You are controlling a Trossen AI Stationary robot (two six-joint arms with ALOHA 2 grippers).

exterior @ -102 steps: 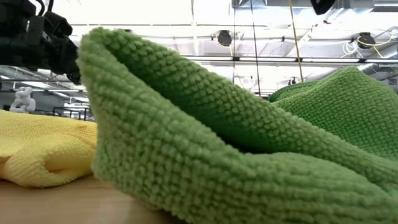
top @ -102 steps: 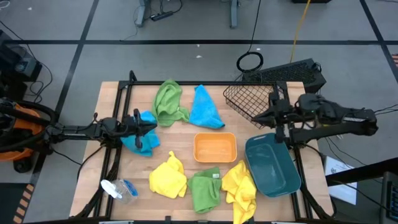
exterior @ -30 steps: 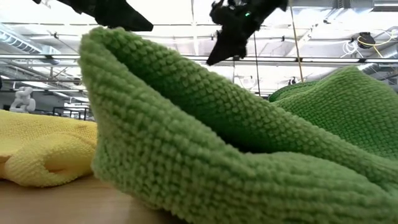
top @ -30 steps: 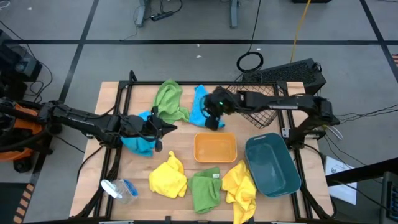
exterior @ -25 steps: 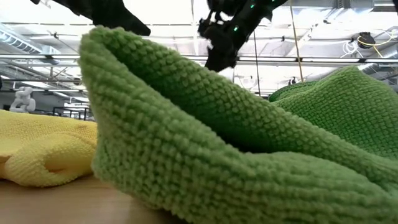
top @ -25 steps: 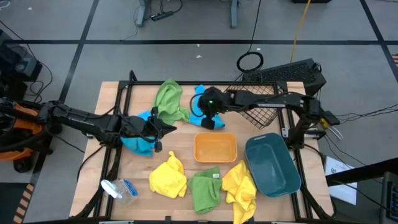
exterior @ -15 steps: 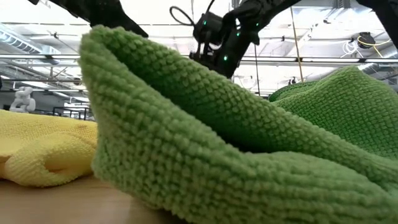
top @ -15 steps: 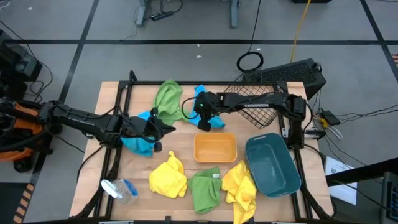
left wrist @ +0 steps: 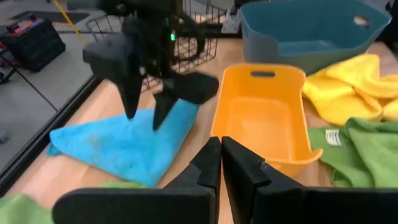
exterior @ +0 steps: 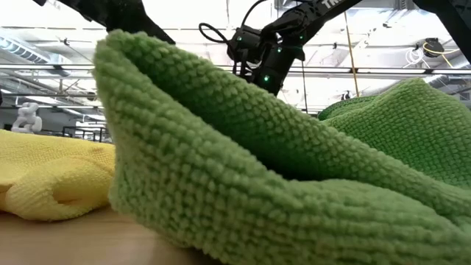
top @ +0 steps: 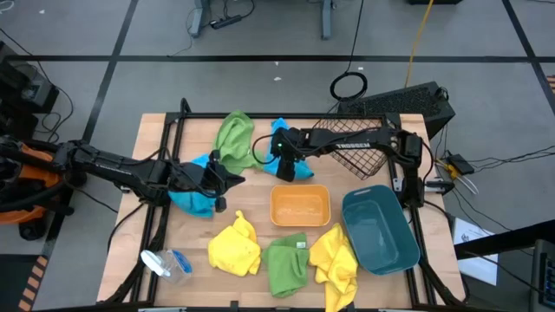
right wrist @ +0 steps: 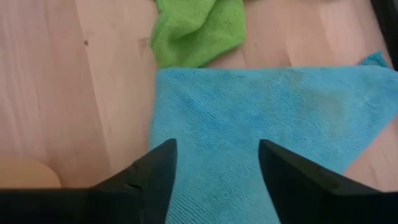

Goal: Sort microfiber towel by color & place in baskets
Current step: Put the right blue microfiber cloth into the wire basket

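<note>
The right tool (top: 287, 165) is held open directly above the blue towel (top: 290, 149), which lies just behind the orange bin (top: 300, 206); the left tool (top: 227, 179), shut and empty, is farther off.

A light wooden table (top: 165, 130) edged by a black metal frame (top: 260, 116) stands on a grey floor (top: 260, 35) marked with dark lines. At 12 o'clock of the table, the bases of grey stands (top: 201, 16) rest on the floor with a black cable. A coiled black cable (top: 349, 86) lies at about 1 o'clock, beside a yellow cord (top: 418, 39). In the low view, ceiling beams (exterior: 353, 70) and bright overhead light (exterior: 191, 15) fill the room behind.
</note>
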